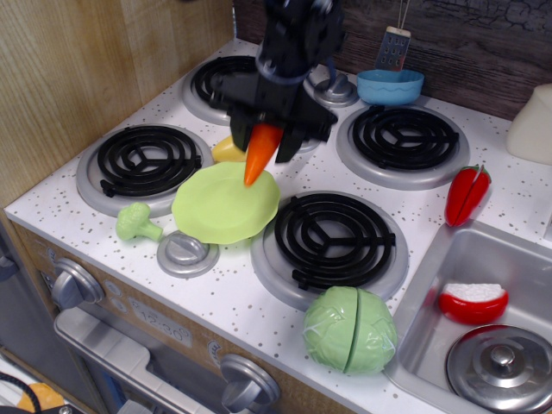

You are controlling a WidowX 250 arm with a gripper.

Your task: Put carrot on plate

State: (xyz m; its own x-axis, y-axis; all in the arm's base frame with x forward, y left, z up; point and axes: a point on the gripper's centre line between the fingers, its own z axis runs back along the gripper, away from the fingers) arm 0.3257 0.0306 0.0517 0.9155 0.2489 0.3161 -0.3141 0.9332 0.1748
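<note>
My black gripper (267, 129) is shut on the orange carrot (260, 153), which hangs tip down from the jaws. Its stem end is hidden between the fingers. The carrot's tip hovers over the far right part of the lime-green plate (220, 207), which lies flat on the speckled stovetop between the left and right front burners. I cannot tell whether the tip touches the plate.
A yellow banana (226, 149) lies just behind the plate, mostly hidden by the gripper. A green broccoli (136, 223) sits left of the plate, a cabbage (349, 330) at the front, a red pepper (467, 195) by the sink (431, 285), a blue bowl (390, 86) at the back.
</note>
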